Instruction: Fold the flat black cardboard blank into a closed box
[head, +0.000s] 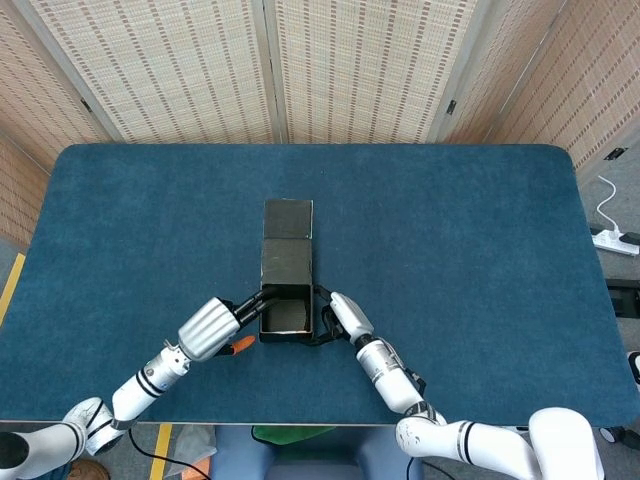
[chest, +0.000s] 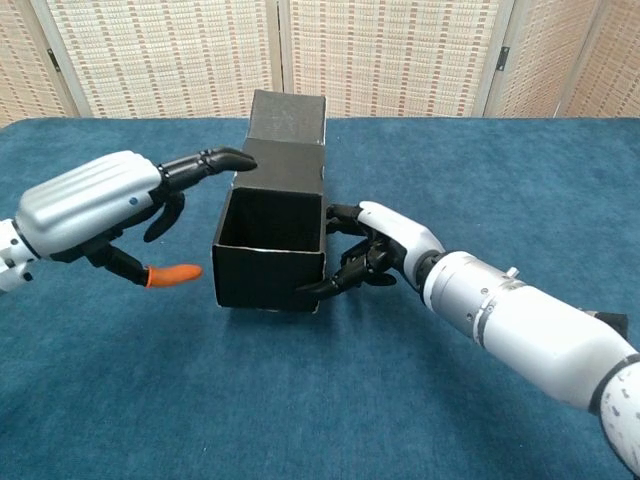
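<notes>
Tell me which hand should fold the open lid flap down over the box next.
Probably the left hand: its fingers are spread and empty, one reaching to the box's top edge near the lid flap. The right hand is holding the box's right wall, steadying it.

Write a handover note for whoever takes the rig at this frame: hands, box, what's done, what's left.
Left hand: holds nothing, fingers spread, one fingertip reaching to the box's top left edge.
Right hand: fingers pressed on the box's right wall near the front corner, steadying it.
Box: black cardboard, folded into an open box standing on the blue table; the opening faces up, and a flap extends flat at the far end.
Done: walls formed.
Left: fold the lid flap down over the open top.
</notes>
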